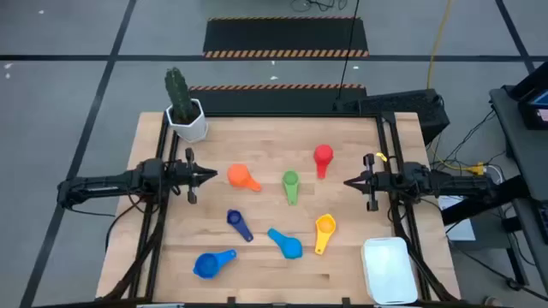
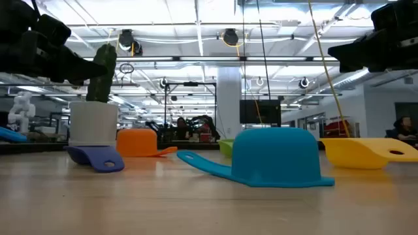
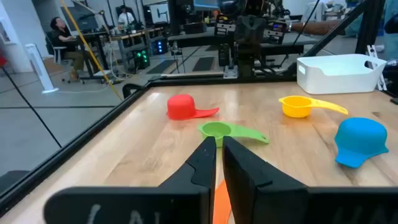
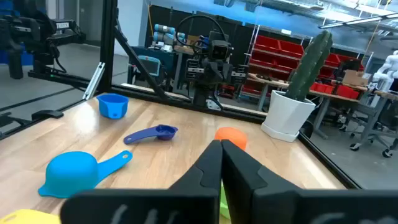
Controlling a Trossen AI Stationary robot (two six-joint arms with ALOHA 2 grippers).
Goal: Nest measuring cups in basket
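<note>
Seven measuring cups lie scattered on the wooden table: orange (image 1: 242,177), green (image 1: 291,185), red (image 1: 323,158), dark blue (image 1: 238,223), light blue (image 1: 286,243), yellow (image 1: 324,231) and a mid-blue one (image 1: 212,263). The red (image 3: 181,106) and light blue (image 2: 277,156) cups rest mouth down. The white basket (image 1: 389,269) sits at the near right corner. My left gripper (image 1: 212,175) hovers shut, level, just left of the orange cup. My right gripper (image 1: 347,182) hovers shut, level, right of the green cup and pointing at it.
A white hexagonal pot with a cactus (image 1: 186,115) stands at the far left corner. Black frame rails run along the table's left (image 1: 163,214) and right (image 1: 402,222) sides. Bare wood lies between the cups and the near edge.
</note>
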